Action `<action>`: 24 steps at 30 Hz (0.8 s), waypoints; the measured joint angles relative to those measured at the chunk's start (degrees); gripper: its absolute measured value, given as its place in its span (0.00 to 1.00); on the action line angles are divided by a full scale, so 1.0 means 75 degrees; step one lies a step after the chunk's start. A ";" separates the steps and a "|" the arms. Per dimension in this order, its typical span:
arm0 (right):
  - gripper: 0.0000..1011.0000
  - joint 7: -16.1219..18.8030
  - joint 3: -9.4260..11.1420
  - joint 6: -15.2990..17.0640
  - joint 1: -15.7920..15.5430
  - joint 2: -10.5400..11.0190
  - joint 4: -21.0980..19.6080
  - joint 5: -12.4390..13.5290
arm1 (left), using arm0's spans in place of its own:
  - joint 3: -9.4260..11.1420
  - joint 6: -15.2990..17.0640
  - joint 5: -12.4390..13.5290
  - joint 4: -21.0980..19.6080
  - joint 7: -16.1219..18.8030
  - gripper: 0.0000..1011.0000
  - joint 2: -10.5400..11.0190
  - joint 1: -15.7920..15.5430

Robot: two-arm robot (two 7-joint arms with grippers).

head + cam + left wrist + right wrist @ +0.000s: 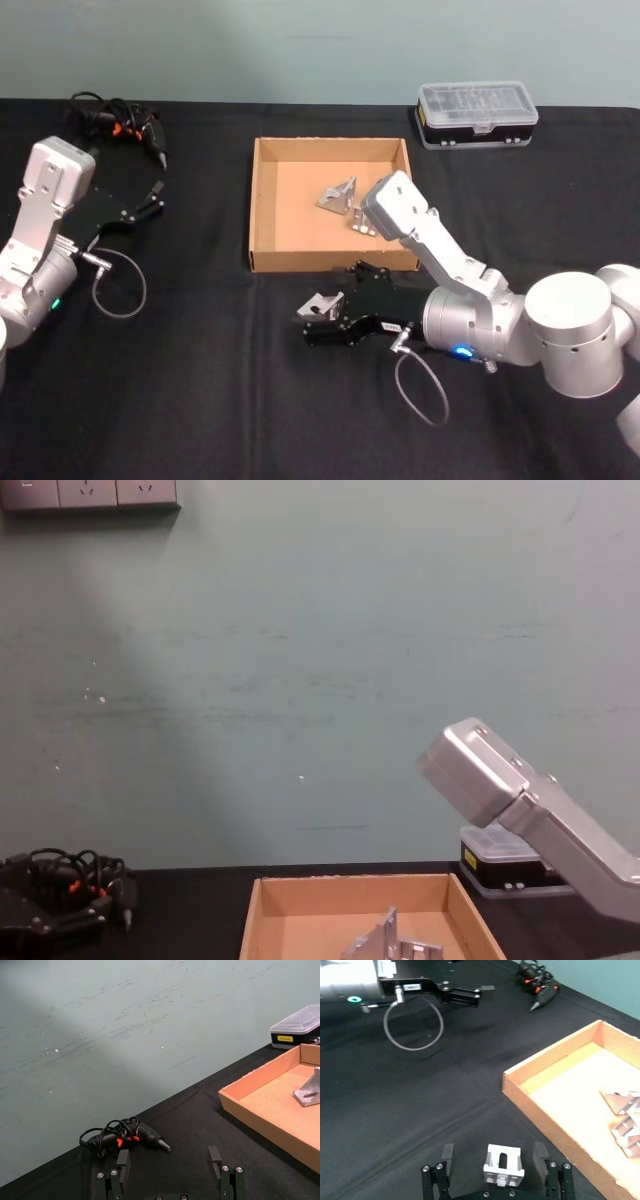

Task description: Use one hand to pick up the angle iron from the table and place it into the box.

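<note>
From my right gripper point(312, 325), the nearest thing is a small metal bracket between the open fingers, with the low wall of the box point(330, 263) off to the right. Inside, the left half of the floor is bare; two brackets point(337, 193) lie right of centre. The bench point(200, 380) to the left is open up to the parked left gripper point(157, 197). The corded tool point(125, 125) and the clear case point(477, 113) sit well apart.

Robot lab bench, workshop-type

Black matte table point(200, 400) set against a bare, scuffed pale-green wall point(300, 680). Wall sockets point(90, 492) high at 11 o'clock. Clear parts case point(477, 113) at 1 o'clock and a corded black hand tool point(125, 125) at 11 o'clock. Cardboard box point(262, 200) at 12 o'clock holds metal brackets point(338, 195).
</note>
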 joint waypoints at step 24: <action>0.99 -0.0501 0.0373 0.0525 -0.0241 -0.0547 0.0235 -0.0461 | 0.0000 0.0000 0.0000 0.0000 0.0000 1.00 0.0000 0.0000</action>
